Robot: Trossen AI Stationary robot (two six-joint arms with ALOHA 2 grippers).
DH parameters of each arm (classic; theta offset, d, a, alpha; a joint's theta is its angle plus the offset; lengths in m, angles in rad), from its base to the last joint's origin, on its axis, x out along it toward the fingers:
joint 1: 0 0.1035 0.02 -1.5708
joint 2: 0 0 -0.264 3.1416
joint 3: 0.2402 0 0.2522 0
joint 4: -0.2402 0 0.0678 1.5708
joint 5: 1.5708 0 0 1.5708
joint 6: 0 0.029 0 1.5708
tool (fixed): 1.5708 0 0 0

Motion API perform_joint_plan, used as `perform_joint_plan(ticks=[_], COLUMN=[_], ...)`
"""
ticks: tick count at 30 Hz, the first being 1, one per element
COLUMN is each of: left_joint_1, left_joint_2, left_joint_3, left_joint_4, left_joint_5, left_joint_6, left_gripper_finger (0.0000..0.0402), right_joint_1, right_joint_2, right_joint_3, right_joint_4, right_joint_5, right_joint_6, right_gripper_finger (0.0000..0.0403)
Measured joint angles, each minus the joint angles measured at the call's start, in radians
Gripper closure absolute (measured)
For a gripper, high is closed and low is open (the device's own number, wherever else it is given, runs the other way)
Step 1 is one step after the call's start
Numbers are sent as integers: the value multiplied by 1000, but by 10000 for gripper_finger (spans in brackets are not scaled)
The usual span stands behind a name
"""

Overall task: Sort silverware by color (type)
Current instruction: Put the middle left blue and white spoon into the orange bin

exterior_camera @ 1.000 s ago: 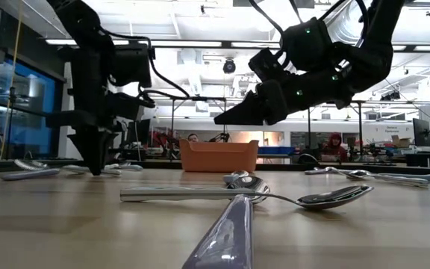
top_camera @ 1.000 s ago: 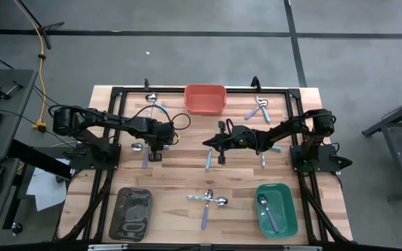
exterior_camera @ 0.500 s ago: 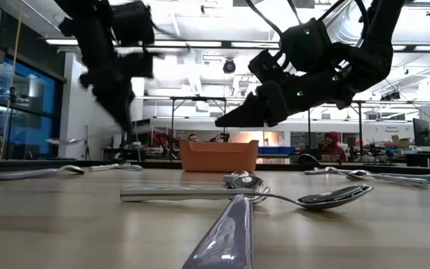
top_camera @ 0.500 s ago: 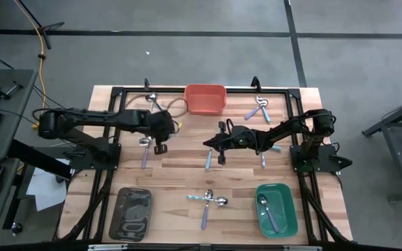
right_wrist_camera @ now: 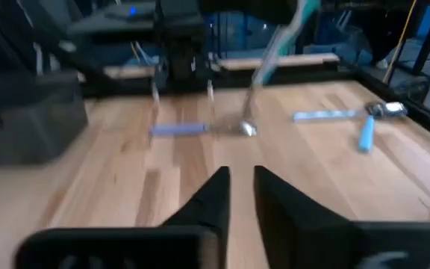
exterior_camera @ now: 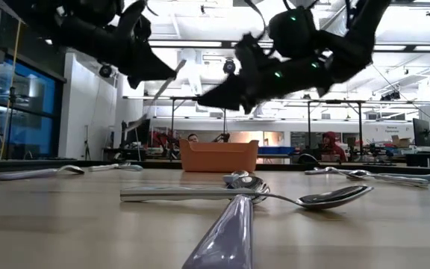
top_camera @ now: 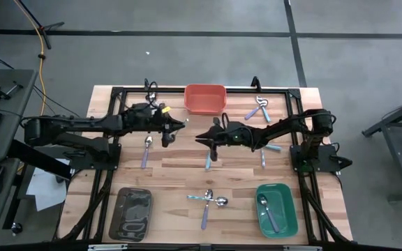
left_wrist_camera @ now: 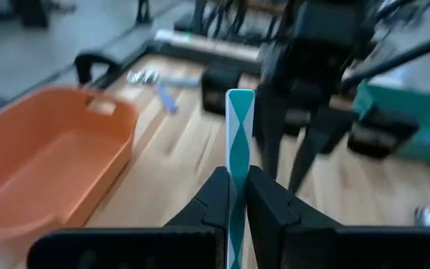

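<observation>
The silverware is spread over the wooden worktop (top_camera: 180, 174), and one piece is off it: a spoon with a light blue handle (left_wrist_camera: 239, 134) is clamped between the closed fingers of the left gripper (left_wrist_camera: 235, 183). The spoon is held clear above the boards, just in front of the orange tray (top_camera: 205, 99), which sits at the middle of the worktop's back edge. In the low view this spoon stands tilted in the air.

A lavender-handled spoon (top_camera: 145, 150) lies on the boards toward the left edge, under the left arm. A light blue one (top_camera: 208, 161) lies near the middle of the worktop, and another (top_camera: 262, 157) lies toward the right edge. A small cluster of spoons (top_camera: 257, 109) rests near the back right corner. By the middle of the front edge, two spoons (top_camera: 208, 201) lie crossed, one teal and one lavender. One more spoon (top_camera: 267, 213) lies inside the green tray (top_camera: 288, 209) at the front right corner. A dark grey tray (top_camera: 121, 209) sits at the front left corner.

The right gripper (right_wrist_camera: 242, 178) hangs over the middle of the worktop, facing the left one. Its fingers are slightly parted, with nothing between them.
</observation>
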Motion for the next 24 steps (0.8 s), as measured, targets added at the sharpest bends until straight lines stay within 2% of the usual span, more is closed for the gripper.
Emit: perform_joint_plan(ticks=[5,9,12,18,24], left_joint_1=[0,-3,-9,-9,-10], left_joint_2=[13,15,15,15,15], left_joint_3=[-60,-65,-65,-64,-64], left_joint_4=[216,263,289,323,341], left_joint_5=[59,74,74,77,83], left_joint_6=[-35,-41,-42,-41,-49], left_gripper_finger=[387,387,387,387,387], right_joint_1=[-1,-2,-8,-9,-9], right_joint_2=[37,54,56,56,56], right_joint_3=[108,186,236,304,312], right_joint_4=[-74,-94,-127,-186,-185], right_joint_5=[0,20,24,-10,-27], right_joint_6=[49,41,20,-52,-90], right_gripper_finger=[269,227,214,230,301])
